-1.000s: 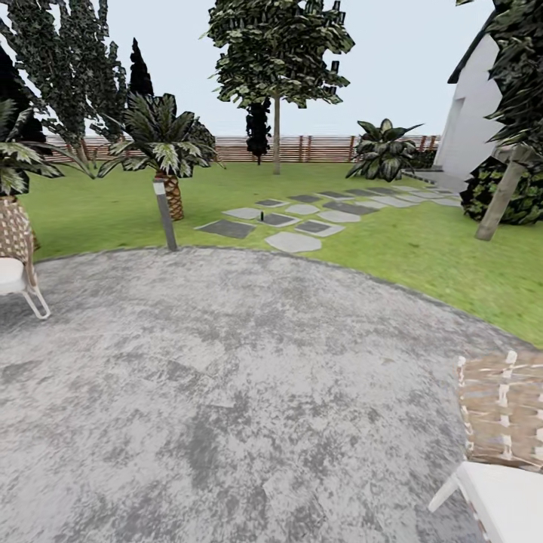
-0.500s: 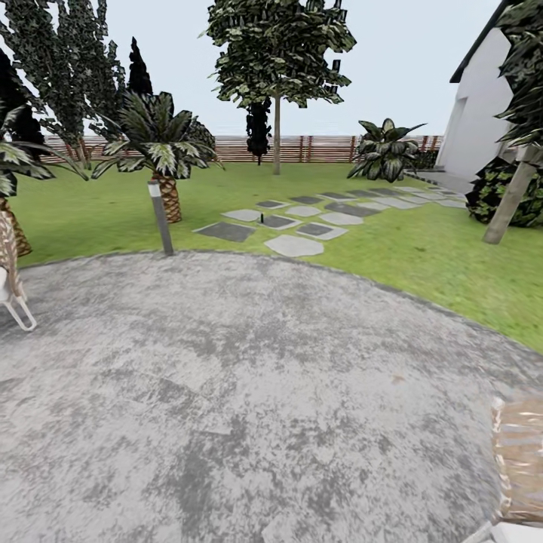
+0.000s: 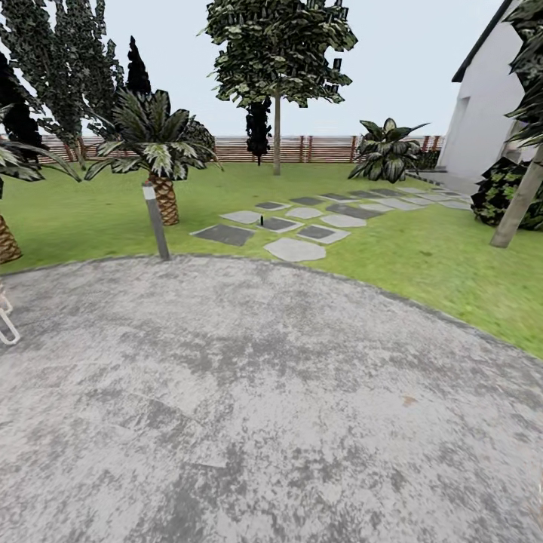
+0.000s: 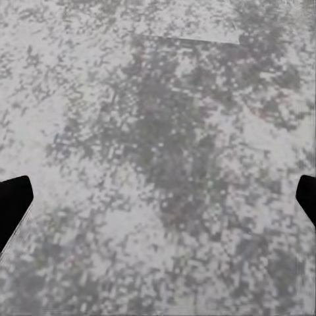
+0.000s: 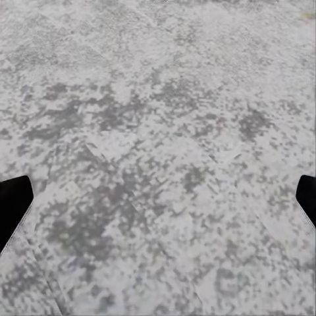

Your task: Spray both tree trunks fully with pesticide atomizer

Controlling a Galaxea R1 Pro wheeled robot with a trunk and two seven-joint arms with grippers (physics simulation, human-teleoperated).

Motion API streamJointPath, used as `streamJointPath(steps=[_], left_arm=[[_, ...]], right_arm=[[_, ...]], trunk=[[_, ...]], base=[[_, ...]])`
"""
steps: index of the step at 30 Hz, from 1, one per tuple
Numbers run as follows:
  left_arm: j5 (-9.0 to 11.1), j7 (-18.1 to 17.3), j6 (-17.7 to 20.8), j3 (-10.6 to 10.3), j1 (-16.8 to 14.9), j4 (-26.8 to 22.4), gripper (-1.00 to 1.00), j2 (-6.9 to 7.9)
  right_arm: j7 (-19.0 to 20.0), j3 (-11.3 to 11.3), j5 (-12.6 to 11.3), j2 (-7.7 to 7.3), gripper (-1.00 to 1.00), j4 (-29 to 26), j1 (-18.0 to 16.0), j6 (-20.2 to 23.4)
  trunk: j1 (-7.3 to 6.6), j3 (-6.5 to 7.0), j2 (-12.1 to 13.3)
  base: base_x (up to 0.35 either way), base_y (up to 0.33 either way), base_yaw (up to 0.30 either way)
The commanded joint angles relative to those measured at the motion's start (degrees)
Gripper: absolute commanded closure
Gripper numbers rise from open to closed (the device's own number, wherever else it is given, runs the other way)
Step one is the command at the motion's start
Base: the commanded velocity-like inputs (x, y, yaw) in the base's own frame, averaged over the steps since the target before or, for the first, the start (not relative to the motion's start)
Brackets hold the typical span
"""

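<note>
The landmark here is the round grey stone paving point(image 3: 249, 407), which spreads across the near ground in the head view. At its left edge a bit of a white chair leg point(image 3: 7, 326) pokes in. Beyond its far-left rim stands a thin grey bollard point(image 3: 156, 221), with a short palm point(image 3: 160, 162) just behind on the grass lawn point(image 3: 422, 264). Past the far rim, flat stepping stones point(image 3: 294, 249) lead away over the grass, and a tiny dark upright object point(image 3: 261, 220) stands among them, too small to identify. Further back rises a tree point(image 3: 277, 53) with a thin straight trunk point(image 3: 277, 136) before the brown fence point(image 3: 317, 148). Right of the paving, another leaning trunk point(image 3: 518, 202) stands near a white building point(image 3: 486, 105).

The left gripper point(image 4: 158, 204) hangs over the paving with dark fingertips point(image 4: 13, 204) spread wide, empty. The right gripper point(image 5: 158, 204) likewise, fingertips point(image 5: 13, 201) wide apart.
</note>
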Motion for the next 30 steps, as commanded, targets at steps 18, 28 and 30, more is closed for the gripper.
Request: streamJointPath(steps=[18, 28, 30], left_arm=[[0.0, 0.0, 0.0, -0.03, 0.0, 0.0, -1.0, 0.0], [0.0, 0.0, 0.0, -0.02, 0.0, 0.0, -1.0, 0.0], [0.0, 0.0, 0.0, 0.0, 0.0, 0.0, -1.0, 0.0]], right_arm=[[0.0, 0.0, 0.05, 0.0, -1.0, 0.07, 0.0, 0.0], [-0.12, -0.14, -0.07, 0.0, -1.0, -0.03, 0.0, 0.0], [-0.16, -0.16, -0.08, 0.0, -1.0, -0.07, 0.0, 0.0]], trunk=[[0.0, 0.0, 0.0], [0.0, 0.0, 0.0], [0.0, 0.0, 0.0]], base=[[0.339, 0.0, 0.0], [0.339, 0.0, 0.0], [0.339, 0.0, 0.0]])
